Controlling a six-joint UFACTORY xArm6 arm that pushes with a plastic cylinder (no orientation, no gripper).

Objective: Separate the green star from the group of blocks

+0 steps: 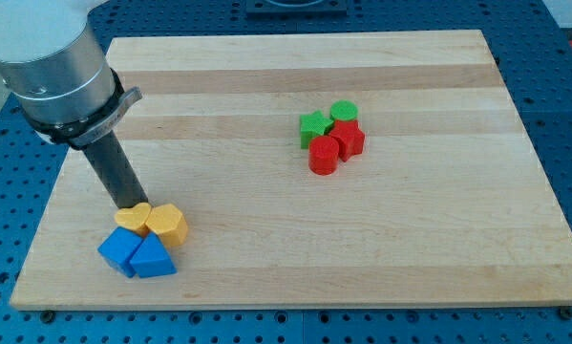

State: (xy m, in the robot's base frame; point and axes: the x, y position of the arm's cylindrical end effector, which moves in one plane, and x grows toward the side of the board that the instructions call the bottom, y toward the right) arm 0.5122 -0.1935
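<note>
1. My tip (130, 205) carries no jaws to open or close and holds nothing — its end sits at the top edge of the yellow heart (133, 218), low at the view's left.
2. That heart touches a yellow hexagon (167, 225), a blue cube (120, 250) and a blue triangle (153, 258).
3. The green star (313, 127) lies well apart, toward the view's upper right, on the left edge of its group.
4. It touches the green cylinder (343, 112) and red cylinder (324, 156); the red star block (349, 139) sits just beyond.
5. I judge the star must go leftward — so I should approach from its right.

A wooden board (266, 239) carries four red and green blocks (331, 139) toward two o'clock, and seemingly four yellow and blue ones (144, 239) toward eight.
</note>
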